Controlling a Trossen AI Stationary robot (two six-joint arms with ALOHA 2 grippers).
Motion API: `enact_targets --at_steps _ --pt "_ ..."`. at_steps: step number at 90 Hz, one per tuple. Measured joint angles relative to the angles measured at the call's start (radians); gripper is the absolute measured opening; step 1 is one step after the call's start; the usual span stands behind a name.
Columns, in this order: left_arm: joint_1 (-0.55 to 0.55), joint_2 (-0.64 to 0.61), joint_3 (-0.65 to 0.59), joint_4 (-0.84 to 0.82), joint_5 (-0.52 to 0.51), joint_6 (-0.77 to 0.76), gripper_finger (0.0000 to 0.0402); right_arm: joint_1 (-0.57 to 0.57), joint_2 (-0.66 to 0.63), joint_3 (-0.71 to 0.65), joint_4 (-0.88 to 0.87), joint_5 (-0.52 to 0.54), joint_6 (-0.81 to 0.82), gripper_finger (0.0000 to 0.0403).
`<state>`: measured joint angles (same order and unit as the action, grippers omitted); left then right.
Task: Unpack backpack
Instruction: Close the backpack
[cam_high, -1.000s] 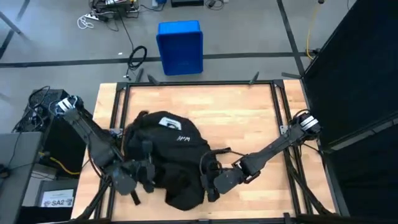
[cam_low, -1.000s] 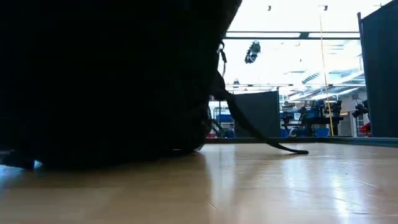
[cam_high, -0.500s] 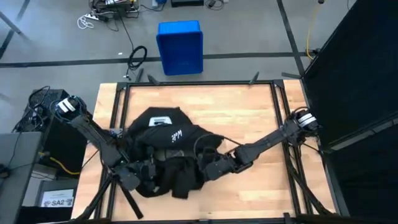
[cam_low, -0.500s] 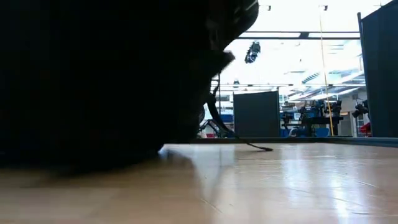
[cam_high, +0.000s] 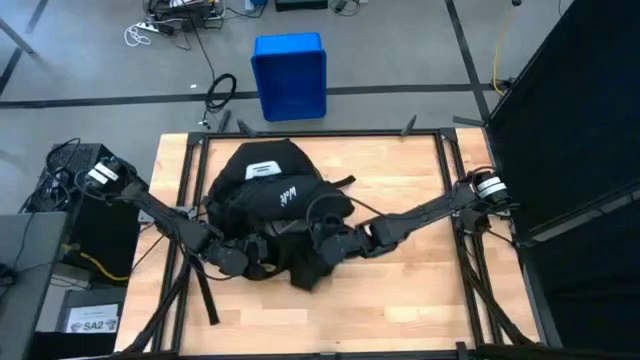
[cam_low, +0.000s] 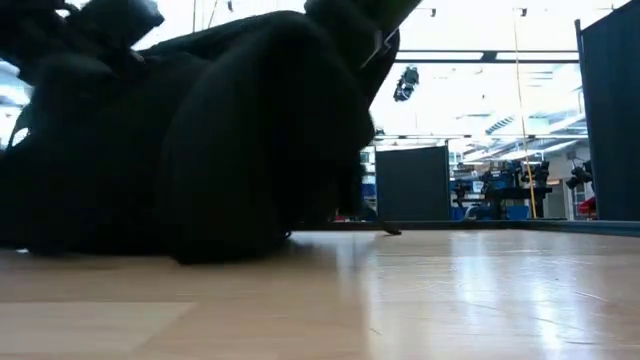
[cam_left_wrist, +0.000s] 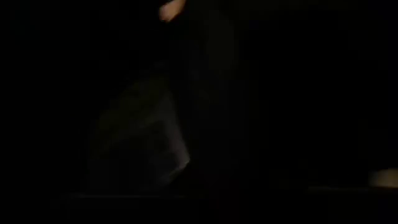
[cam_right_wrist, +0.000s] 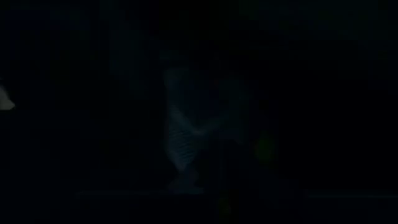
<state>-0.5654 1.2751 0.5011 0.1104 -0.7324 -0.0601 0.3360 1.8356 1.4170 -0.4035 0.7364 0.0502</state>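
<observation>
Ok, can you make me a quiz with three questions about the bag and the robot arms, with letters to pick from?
1. Where is the backpack?
A. on the wooden table
B. on the grey floor
C. inside the blue box

2. What colour is the backpack?
A. red
B. black
C. yellow

3. Where are the left hand and right hand?
A. high in the air
B. off the table
C. down at the backpack

Answers: 1 A, it lies on the wood. 2 B, its fabric is black. 3 C, both arms end at the bag's near edge.
</observation>
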Motion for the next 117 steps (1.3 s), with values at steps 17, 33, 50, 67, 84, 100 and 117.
enact_targets --at_steps 17,33,50,67,84,100,117 --pt "-0.06 0.0 0.054 0.019 0.126 -0.001 0.0103 0.089 -0.048 0.0 -0.056 -0.025 0.044 0.0006" --pt "-0.138 0.001 0.154 0.017 0.125 0.03 0.0177 0.2 -0.085 0.0 -0.063 -0.081 0.063 0.002" --pt "-0.185 0.001 0.2 0.028 0.091 0.081 0.0212 0.28 -0.074 0.0 -0.069 -0.129 0.135 0.0035" --pt "-0.189 0.004 0.199 0.026 0.081 0.077 0.0213 0.288 -0.055 0.0 -0.125 -0.133 0.198 0.006" --pt "-0.189 0.008 0.199 0.026 0.079 0.076 0.0214 0.305 -0.06 0.0 -0.112 -0.142 0.195 0.0092" --pt "-0.189 0.039 0.199 0.028 0.127 0.02 0.0214 0.297 -0.018 0.001 -0.052 -0.279 0.219 0.0098" --pt "-0.189 0.114 0.198 0.027 0.155 -0.026 0.0214 0.252 0.119 0.001 -0.041 -0.424 0.279 0.0066"
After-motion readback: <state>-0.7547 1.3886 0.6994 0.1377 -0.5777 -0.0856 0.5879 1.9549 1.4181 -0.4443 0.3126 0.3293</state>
